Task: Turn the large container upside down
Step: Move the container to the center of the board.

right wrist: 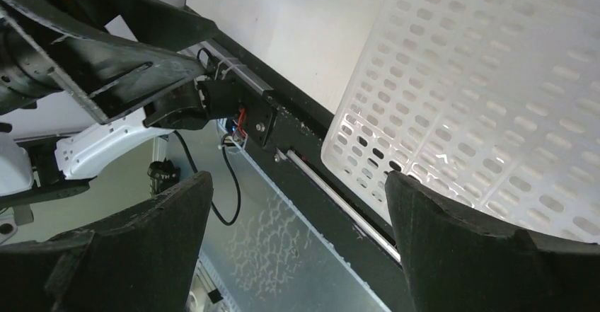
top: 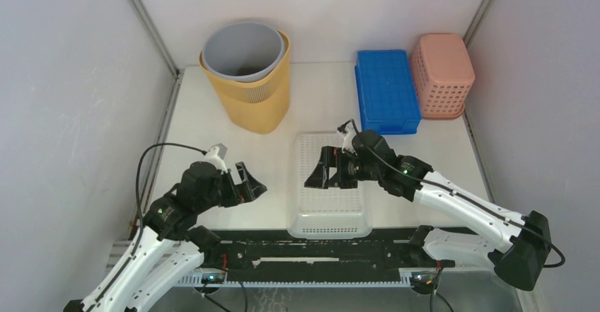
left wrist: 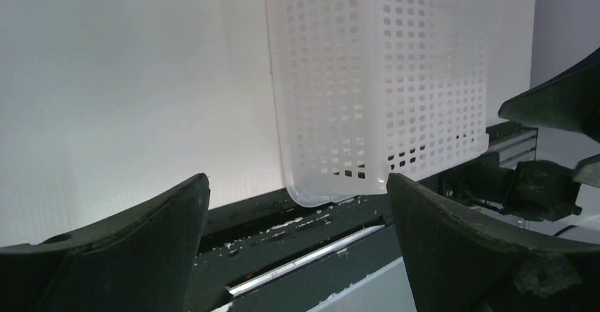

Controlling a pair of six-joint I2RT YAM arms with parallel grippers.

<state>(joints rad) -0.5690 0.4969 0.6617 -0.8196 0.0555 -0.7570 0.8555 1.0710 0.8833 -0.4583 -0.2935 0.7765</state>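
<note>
While the white basket (top: 329, 216) sits at the near middle of the worktop (top: 212, 128), its near end reaching the black rail (top: 318, 255), both arms gather round it, so I take it for the large container. Its long axis runs from the near edge towards the far wall. The right gripper (top: 318, 170) hovers right over it, jaws spread wide with nothing in them, pointing left across the short side. The left gripper (top: 253, 181) waits just off its left flank, apart from it, equally wide and empty, facing it. The right arm is the nearer. One hard call: the mesh doesn't tell me whether its open side faces up or down. Behind stand a yellow bin (top: 247, 75), a blue crate (top: 385, 89) and a pink basket (top: 442, 75), the last two side by side.
</note>
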